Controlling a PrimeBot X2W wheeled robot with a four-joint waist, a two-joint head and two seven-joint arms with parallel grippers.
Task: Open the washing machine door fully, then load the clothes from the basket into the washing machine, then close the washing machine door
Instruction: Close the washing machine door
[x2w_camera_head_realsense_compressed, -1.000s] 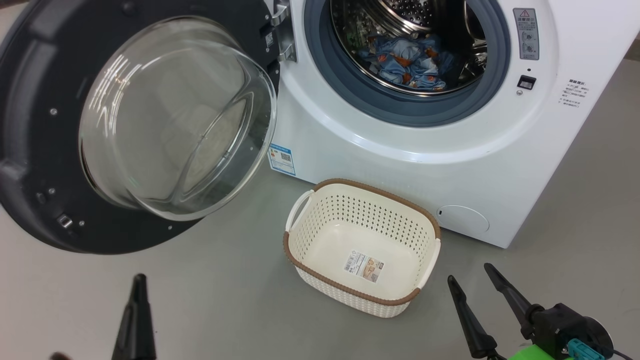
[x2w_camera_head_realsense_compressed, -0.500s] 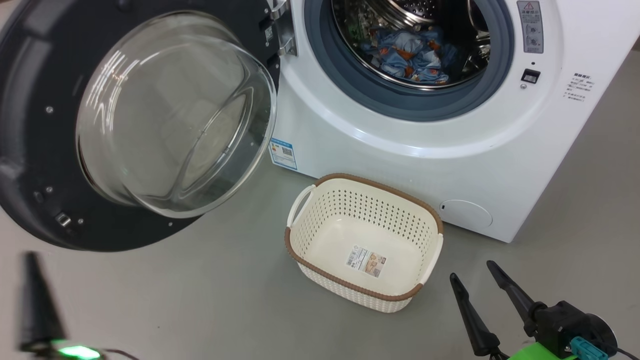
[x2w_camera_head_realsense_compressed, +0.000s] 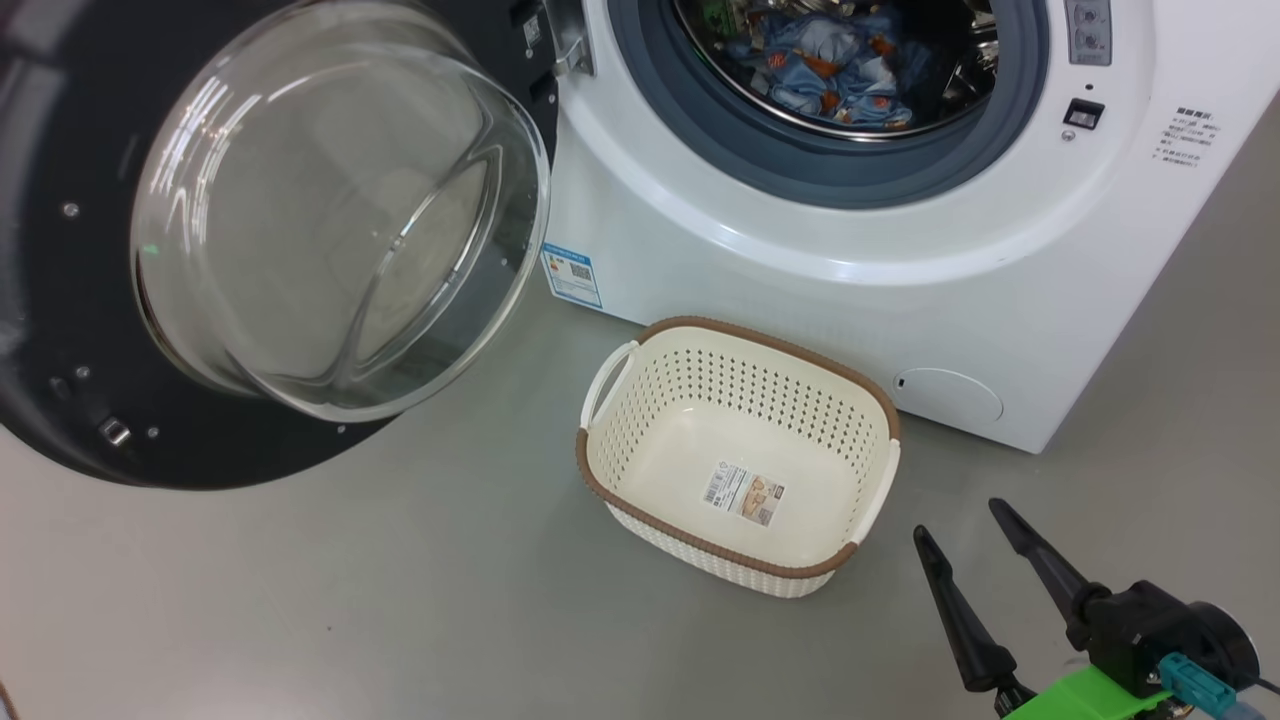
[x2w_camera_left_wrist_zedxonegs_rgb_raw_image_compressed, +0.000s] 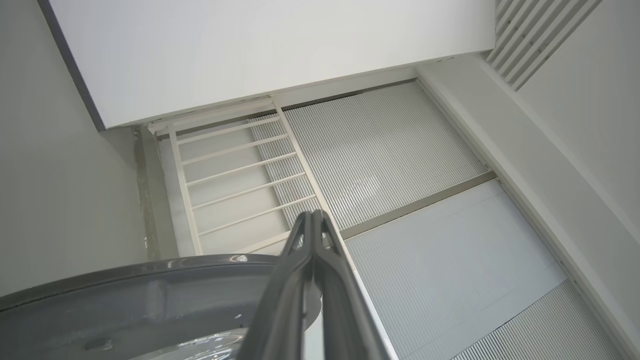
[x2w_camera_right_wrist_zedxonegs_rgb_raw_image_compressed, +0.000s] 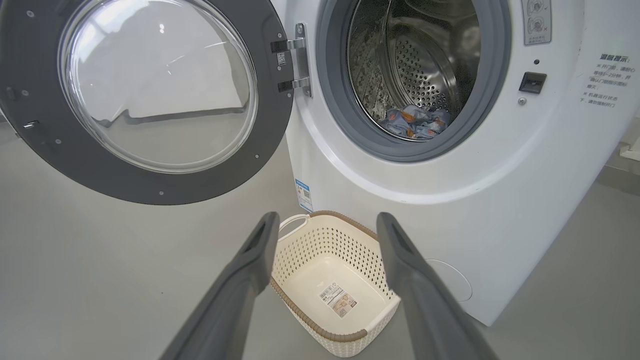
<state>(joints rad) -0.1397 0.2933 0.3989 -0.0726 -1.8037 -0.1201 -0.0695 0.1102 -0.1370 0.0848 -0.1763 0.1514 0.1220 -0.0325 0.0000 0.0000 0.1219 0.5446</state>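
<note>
The washing machine (x2w_camera_head_realsense_compressed: 800, 270) stands with its door (x2w_camera_head_realsense_compressed: 60, 400) swung wide open to the left, glass bowl facing me. The blue printed clothes (x2w_camera_head_realsense_compressed: 830, 70) lie inside the steel drum, also visible as clothes (x2w_camera_right_wrist_zedxonegs_rgb_raw_image_compressed: 415, 122) in the right wrist view. On the floor in front sits the cream basket (x2w_camera_head_realsense_compressed: 740, 335), with just a paper label on its bottom. My right gripper (x2w_camera_head_realsense_compressed: 958, 521) hovers open, low and right of the basket (x2w_camera_right_wrist_zedxonegs_rgb_raw_image_compressed: 325, 250), nothing between its fingers. In the left wrist view my left gripper (x2w_camera_left_wrist_zedxonegs_rgb_raw_image_compressed: 312, 217) is shut and empty, just past the door's dark rim (x2w_camera_left_wrist_zedxonegs_rgb_raw_image_compressed: 125, 290).
Grey floor lies all around the basket and under the door. A blue label sticker (x2w_camera_head_realsense_compressed: 572, 275) and a round cover (x2w_camera_head_realsense_compressed: 950, 395) mark the machine's lower front. The left wrist view looks onto white walls, ribbed panels (x2w_camera_left_wrist_zedxonegs_rgb_raw_image_compressed: 390, 150) and a white railing (x2w_camera_left_wrist_zedxonegs_rgb_raw_image_compressed: 235, 170).
My left gripper has swept left and out of the head view, staying shut. The head camera has shifted, so the machine sits higher and further right in view. My right gripper stays open.
</note>
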